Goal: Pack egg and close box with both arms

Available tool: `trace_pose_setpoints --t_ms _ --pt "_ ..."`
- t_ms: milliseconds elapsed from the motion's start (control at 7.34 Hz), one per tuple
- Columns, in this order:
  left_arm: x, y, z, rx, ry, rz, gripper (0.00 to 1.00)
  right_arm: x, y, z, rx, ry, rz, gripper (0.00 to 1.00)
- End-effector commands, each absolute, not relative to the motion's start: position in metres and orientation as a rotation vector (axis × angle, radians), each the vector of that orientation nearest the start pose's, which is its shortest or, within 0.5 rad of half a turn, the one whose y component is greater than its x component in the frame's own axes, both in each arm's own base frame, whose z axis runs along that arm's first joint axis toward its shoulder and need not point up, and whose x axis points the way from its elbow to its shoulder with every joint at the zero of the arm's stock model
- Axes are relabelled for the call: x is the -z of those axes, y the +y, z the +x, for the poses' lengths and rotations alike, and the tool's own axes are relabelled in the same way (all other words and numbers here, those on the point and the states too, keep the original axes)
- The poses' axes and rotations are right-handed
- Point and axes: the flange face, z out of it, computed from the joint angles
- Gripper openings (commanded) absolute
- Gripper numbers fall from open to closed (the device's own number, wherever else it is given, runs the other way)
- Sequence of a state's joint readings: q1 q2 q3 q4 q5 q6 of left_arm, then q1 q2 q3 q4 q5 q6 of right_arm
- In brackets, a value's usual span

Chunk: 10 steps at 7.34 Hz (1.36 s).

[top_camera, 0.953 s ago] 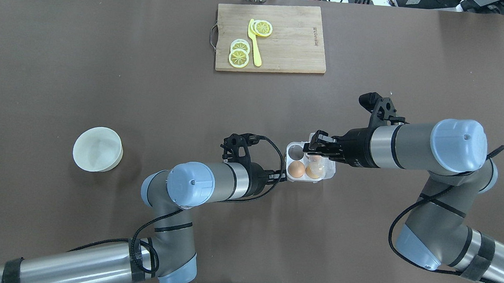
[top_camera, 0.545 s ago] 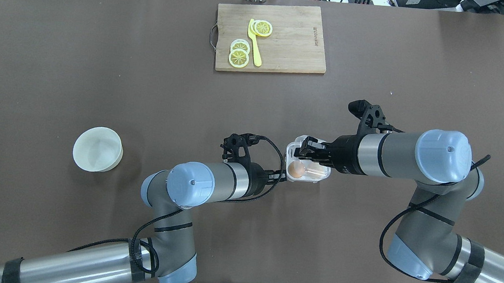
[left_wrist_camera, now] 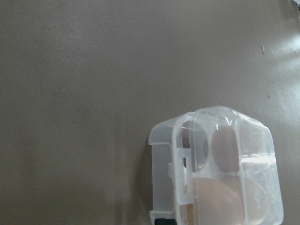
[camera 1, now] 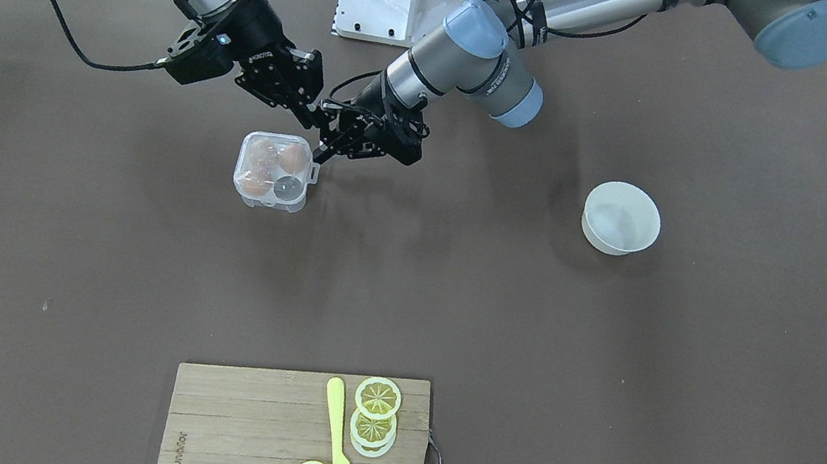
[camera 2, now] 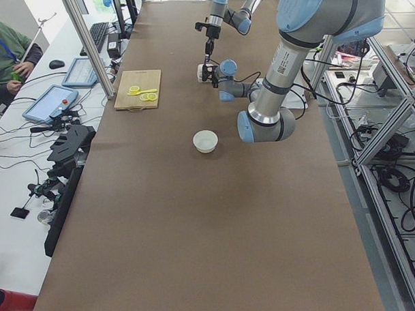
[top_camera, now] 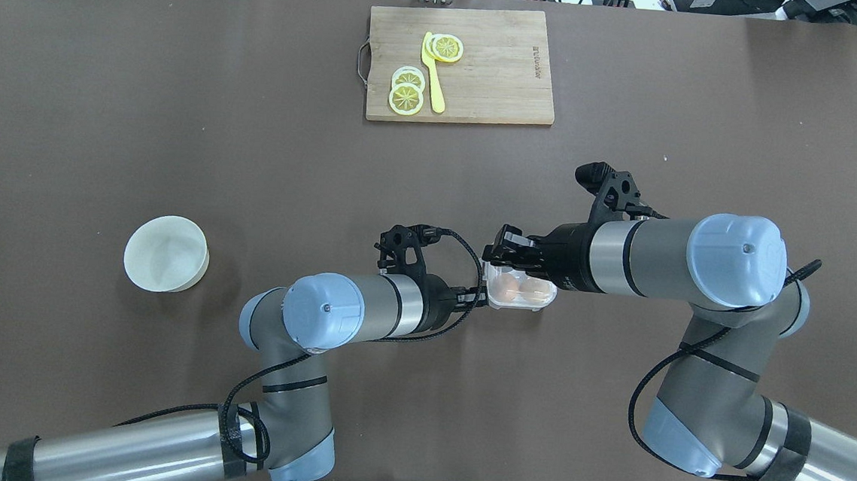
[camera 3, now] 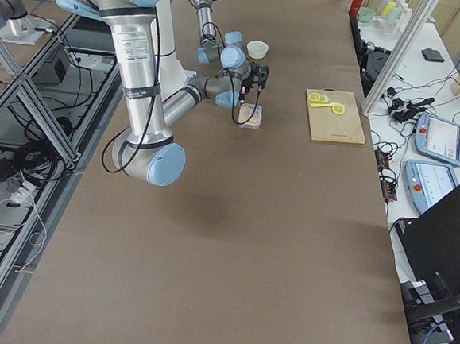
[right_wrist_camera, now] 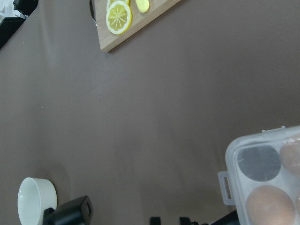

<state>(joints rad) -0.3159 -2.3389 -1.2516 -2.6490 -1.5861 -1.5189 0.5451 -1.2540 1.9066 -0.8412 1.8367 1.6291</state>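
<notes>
The clear box (camera 1: 273, 172) stands mid-table with its lid down. It holds three brown eggs (camera 1: 295, 156), and one cell (camera 1: 289, 187) has none. The box also shows in the overhead view (top_camera: 521, 292), the left wrist view (left_wrist_camera: 220, 173) and the right wrist view (right_wrist_camera: 267, 178). My left gripper (top_camera: 480, 298) is shut, its tips at the box's left edge by the latch tab (left_wrist_camera: 161, 178). My right gripper (top_camera: 507, 250) hangs over the box's far side with its jaws apart, right above the lid and covering part of it from overhead.
A white bowl (top_camera: 167, 252) stands to the left, well apart from the box. A wooden cutting board (top_camera: 501, 68) with lemon slices (top_camera: 406, 92) and a yellow knife (top_camera: 432, 75) lies at the table's far edge.
My right gripper has moved left across the box, and the lid has swung from standing open to lying down on the box. The left arm and the box base have not moved.
</notes>
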Motion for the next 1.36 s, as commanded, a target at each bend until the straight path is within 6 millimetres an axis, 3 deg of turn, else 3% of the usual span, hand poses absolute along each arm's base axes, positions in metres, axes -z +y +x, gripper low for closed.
trace_pose_setpoints --t_ms 0,136,272,409,545,681,817,1090,1226 --pt "-0.22 -0.37 0.665 0.184 1.475 0.292 0.17 -0.228 -0.381 -0.4 -0.341 -1.37 0.121 1.0" --pt "-0.235 -0.37 0.653 0.074 1.448 0.353 0.99 -0.215 -0.382 -0.391 -0.356 -1.348 0.12 1.0" --pt "-0.249 -0.382 0.627 0.068 1.436 0.373 0.98 -0.198 -0.388 -0.382 -0.37 -1.325 0.114 1.0" --pt "-0.251 -0.407 0.597 0.026 1.43 0.308 0.98 -0.186 -0.404 -0.358 -0.366 -1.299 0.047 1.0" --pt "-0.259 -0.432 0.555 0.014 1.415 0.266 0.98 -0.186 -0.42 -0.335 -0.388 -1.259 0.015 1.0" --pt "-0.267 -0.463 0.509 0.009 1.402 0.217 0.98 -0.2 -0.436 -0.319 -0.428 -1.189 0.019 1.0" --pt "-0.269 -0.506 0.447 0.021 1.398 0.18 0.98 -0.217 -0.449 -0.31 -0.375 -1.104 0.057 1.0" --pt "-0.284 -0.544 0.342 -0.001 1.41 0.142 0.98 -0.262 -0.486 -0.242 -0.317 -0.97 0.079 1.0" --pt "-0.312 -0.558 0.296 -0.018 1.39 0.15 0.98 -0.297 -0.502 -0.204 -0.26 -0.893 0.079 1.0"
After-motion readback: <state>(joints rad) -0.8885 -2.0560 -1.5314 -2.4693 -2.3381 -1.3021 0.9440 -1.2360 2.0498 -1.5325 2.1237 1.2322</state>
